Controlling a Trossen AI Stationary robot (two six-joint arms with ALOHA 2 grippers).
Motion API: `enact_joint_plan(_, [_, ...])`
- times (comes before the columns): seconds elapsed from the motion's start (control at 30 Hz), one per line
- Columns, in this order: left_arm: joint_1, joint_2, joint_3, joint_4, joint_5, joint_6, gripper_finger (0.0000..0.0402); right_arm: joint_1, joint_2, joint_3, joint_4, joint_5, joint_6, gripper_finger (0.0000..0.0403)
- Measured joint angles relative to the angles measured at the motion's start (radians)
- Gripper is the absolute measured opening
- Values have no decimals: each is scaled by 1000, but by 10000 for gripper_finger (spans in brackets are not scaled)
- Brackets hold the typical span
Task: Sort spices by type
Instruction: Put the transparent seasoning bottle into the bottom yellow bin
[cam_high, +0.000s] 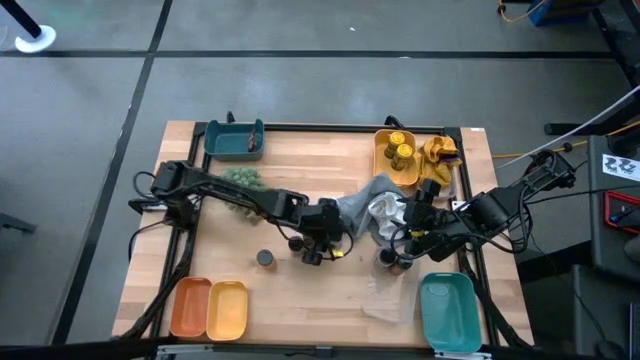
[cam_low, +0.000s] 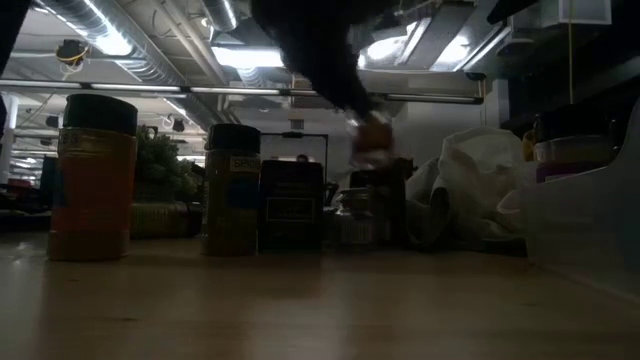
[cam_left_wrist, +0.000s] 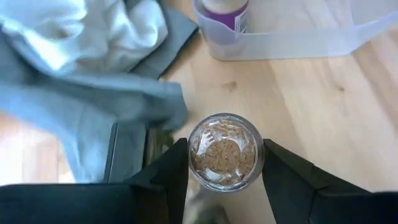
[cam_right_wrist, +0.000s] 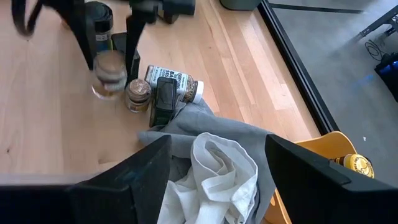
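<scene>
My left gripper (cam_left_wrist: 224, 155) is near the table's middle (cam_high: 322, 238), shut on a small clear glass jar of brown spice (cam_left_wrist: 226, 151). The jar also shows in the right wrist view (cam_right_wrist: 109, 74) and in the low view (cam_low: 372, 135). My right gripper (cam_right_wrist: 214, 180) is open and empty over the grey and white cloths (cam_right_wrist: 211, 155). Beside the cloths stand a brown-lidded jar (cam_right_wrist: 138, 94) and a dark tin (cam_right_wrist: 163, 99), and a white-labelled jar (cam_right_wrist: 171, 81) lies on its side. Yellow jars (cam_high: 397, 150) sit in the yellow tray (cam_high: 381, 160) at the back right. My left gripper pinches the jar's round side wall (cam_left_wrist: 194, 155) between its two fingers, one on each side. The fingers come from above, pointing down. The jar is lifted clear of the table, and the end facing the wrist camera shows brown grains.
A teal tray (cam_high: 235, 140) and a green plant ball (cam_high: 243, 178) are at the back left. Orange and yellow trays (cam_high: 210, 305) are at the front left, a teal tray (cam_high: 447, 310) at the front right. A clear tray (cam_left_wrist: 298, 37) holds a purple-labelled jar (cam_left_wrist: 227, 15). A dark-lidded jar (cam_high: 264, 258) stands alone.
</scene>
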Motion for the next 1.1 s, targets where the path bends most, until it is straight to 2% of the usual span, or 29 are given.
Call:
enact_joint_plan(0.57, [-118,-328,1,-447,-3,-415,155,0,0,0,2,-7,0,257])
enact_joint_plan(0.9, [-299,-364,1,-770,-5,-799,155,0,0,0,3,-7,0,257])
enact_joint_plan(1.1, [-452,-364,1,-779,-49,-1036,155,0,0,0,7,-7,0,257])
